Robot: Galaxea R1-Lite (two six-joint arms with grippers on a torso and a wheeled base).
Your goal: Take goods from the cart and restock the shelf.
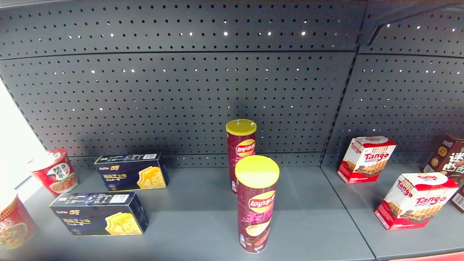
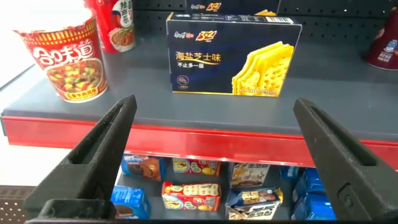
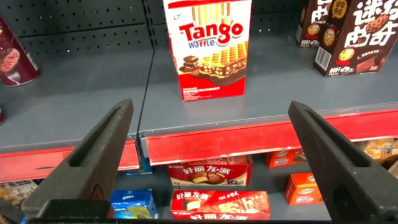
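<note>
Two pincers, and I see both with their black wedge-shaped fingers spread wide, nothing between them. Straight ahead of the left pincer [image 2: 214, 102], past the glossy red front strip of the grey metal shelf [image 2: 348, 87], a dark blue cardboard cracker box [image 2: 233, 55] stands with its broad flat face toward me, in line with the gap. Beyond one finger sits a red tapered noodle cup [image 2: 65, 56], with a second cup [image 2: 115, 25] farther back. Ahead of the right pincer [image 3: 211, 104], a shiny red-and-white wafer box [image 3: 208, 46] stands upright, also in line with the gap. Brown cookie boxes [image 3: 345, 34] stand beyond one finger. On the head camera, a tall cylindrical chip can [image 1: 256, 206] with a flat yellow lid stands just in front of a second can [image 1: 241, 152], before the perforated back panel [image 1: 181, 90].
</note>
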